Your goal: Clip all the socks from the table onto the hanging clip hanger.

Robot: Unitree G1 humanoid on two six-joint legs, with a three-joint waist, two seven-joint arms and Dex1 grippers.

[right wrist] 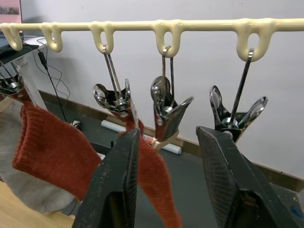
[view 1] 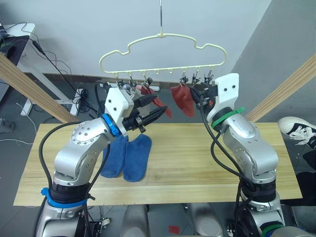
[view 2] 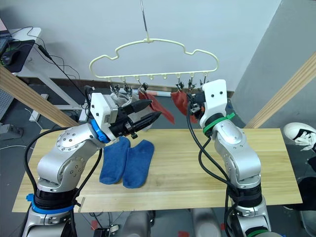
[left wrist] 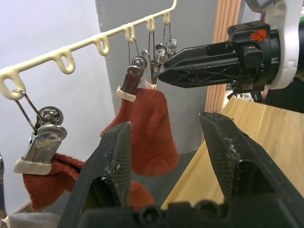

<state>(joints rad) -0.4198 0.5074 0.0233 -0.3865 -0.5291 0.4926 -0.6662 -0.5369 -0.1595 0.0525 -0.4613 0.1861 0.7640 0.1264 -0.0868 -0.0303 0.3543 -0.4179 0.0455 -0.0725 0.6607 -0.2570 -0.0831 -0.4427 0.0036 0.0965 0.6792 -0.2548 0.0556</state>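
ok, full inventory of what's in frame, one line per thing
clip hanger: 1, pale yellow, hanging above the table's far edge, row of metal clips under it
rust red socks: 2, clipped side by side on the hanger
grey sock: at least 1, light grey, clipped left of the red ones, mostly hidden behind the left arm
blue socks: 2, lying side by side on the table, left of centre
table: 1, light wood planks
wooden poles: 2, slanted, one at each side
shoe: 1, black and white, at the right edge
left claw: open, raised below the hanger
right claw: open, raised at the clips
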